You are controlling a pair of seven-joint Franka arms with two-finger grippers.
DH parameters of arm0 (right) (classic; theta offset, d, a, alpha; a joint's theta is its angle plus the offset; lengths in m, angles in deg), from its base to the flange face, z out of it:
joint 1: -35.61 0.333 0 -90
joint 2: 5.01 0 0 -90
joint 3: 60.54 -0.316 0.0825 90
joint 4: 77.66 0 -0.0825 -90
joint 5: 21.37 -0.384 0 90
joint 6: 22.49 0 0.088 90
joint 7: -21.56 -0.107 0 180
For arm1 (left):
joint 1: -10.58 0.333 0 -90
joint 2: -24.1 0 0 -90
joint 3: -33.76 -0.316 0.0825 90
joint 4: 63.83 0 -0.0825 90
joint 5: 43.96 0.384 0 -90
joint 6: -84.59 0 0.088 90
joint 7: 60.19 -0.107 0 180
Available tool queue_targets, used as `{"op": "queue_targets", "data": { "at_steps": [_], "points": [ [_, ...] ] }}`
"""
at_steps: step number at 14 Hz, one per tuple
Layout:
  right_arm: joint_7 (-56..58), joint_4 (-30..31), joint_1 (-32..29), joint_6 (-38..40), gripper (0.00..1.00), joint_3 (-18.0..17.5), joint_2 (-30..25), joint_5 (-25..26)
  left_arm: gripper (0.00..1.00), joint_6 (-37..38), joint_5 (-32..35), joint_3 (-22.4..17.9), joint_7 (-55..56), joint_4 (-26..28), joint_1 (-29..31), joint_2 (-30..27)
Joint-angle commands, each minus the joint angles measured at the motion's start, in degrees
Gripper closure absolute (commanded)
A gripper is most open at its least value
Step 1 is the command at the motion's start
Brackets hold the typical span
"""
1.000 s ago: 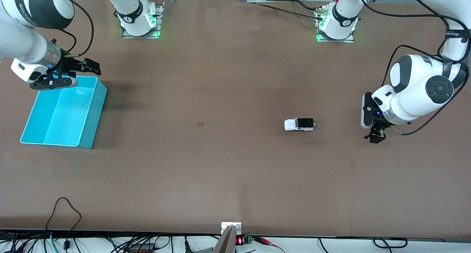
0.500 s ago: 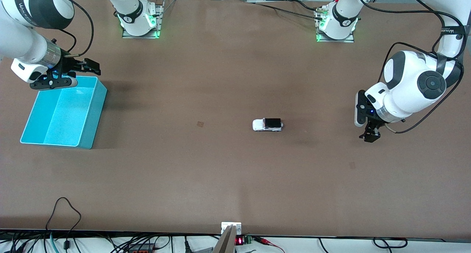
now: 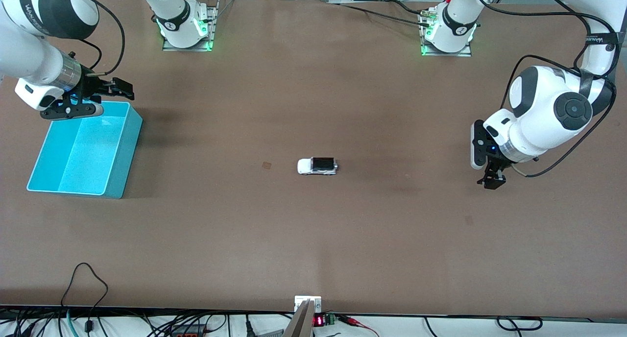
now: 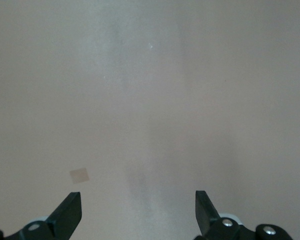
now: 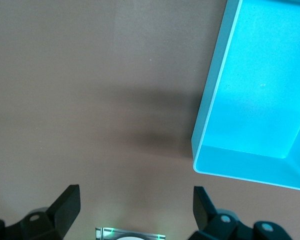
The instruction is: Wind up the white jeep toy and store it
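Observation:
The white jeep toy (image 3: 317,166), with a black rear roof panel, stands alone on the brown table near its middle, free of both grippers. My left gripper (image 3: 494,181) is open and empty over bare table toward the left arm's end; in the left wrist view (image 4: 138,212) its fingers stand wide apart over bare table. My right gripper (image 3: 117,88) is open and empty by the upper corner of the cyan bin (image 3: 125,146). The bin's rim (image 5: 210,105) shows in the right wrist view, beside that open gripper (image 5: 136,210). The jeep is out of both wrist views.
A small pale patch (image 3: 266,165) lies on the table between the jeep and the bin; another (image 4: 79,175) shows in the left wrist view. The arm bases (image 3: 185,31) (image 3: 446,33) stand along the table's top edge. Cables (image 3: 88,288) lie at the front edge.
The jeep has rolled by itself across the table toward the right arm's end and the bin. The left arm has lifted back slightly. The right arm has not moved.

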Motion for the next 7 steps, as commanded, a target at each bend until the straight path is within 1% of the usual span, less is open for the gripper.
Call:
{"op": "queue_targets", "data": {
  "at_steps": [1, 7],
  "points": [
    [0.57, -1.06, 0.03, 1.29, 0.00, 0.10, 0.43, 0.57, 0.00, 0.46, -0.99, -0.18, 1.86, 1.32, -0.23, -1.90],
    [0.83, -1.06, 0.03, 1.29, 0.00, 0.10, 0.43, 0.57, 0.00, 0.46, -2.31, -0.18, 4.13, 1.15, -0.59, -2.25]
  ]
}}
